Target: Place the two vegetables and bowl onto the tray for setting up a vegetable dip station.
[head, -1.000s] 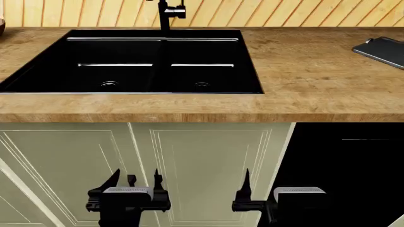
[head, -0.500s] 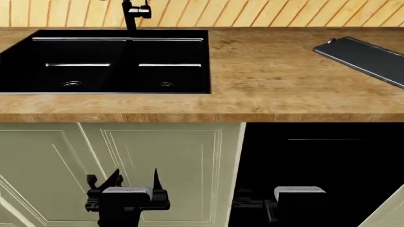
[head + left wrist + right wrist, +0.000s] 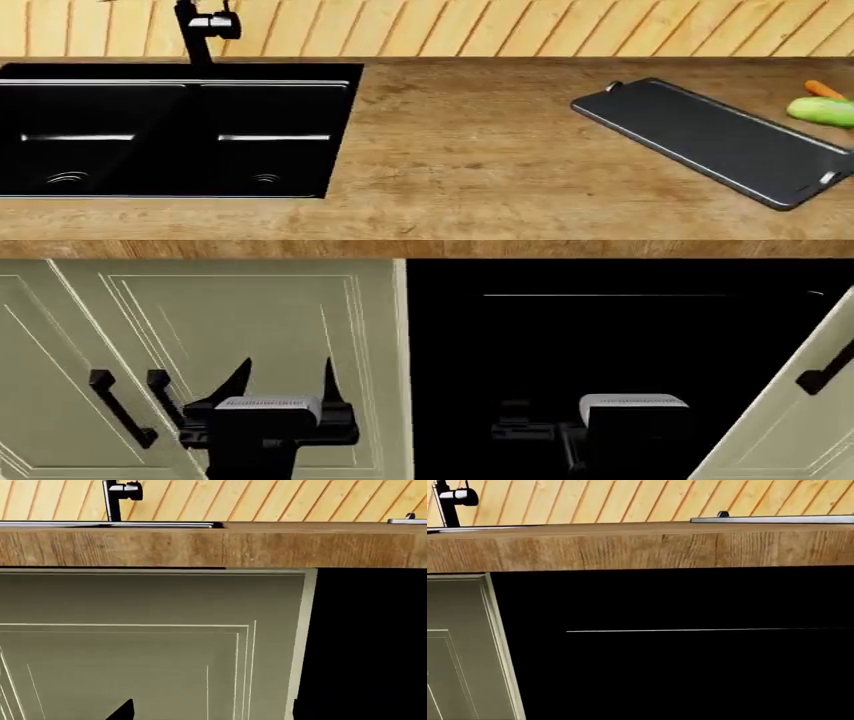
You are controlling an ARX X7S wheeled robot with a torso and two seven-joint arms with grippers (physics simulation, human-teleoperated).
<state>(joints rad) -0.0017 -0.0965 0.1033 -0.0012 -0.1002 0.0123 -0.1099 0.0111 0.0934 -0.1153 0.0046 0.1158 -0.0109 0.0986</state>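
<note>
Tray lies empty at the far right of the wooden counter, with cucumber and carrot just beyond its right end; bowl not visible. Left gripper hangs low before the cabinet doors, fingers spread, holding nothing. Right gripper sits against the dark opening; can't tell its state.

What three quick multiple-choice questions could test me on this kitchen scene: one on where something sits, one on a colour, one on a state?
1. Where is the tray?
A. In the sink
B. On the countertop, right of the sink
C. On the floor

2. What colour is the cucumber?
A. Green
B. Red
C. White

3. What lies on the tray?
A. A carrot
B. A bowl
C. Nothing

Answers:
1. B: it rests on the countertop, well right of the sink.
2. A: it shows pale green beside the orange carrot.
3. C: its dark surface is bare; both vegetables lie beyond it.
</note>
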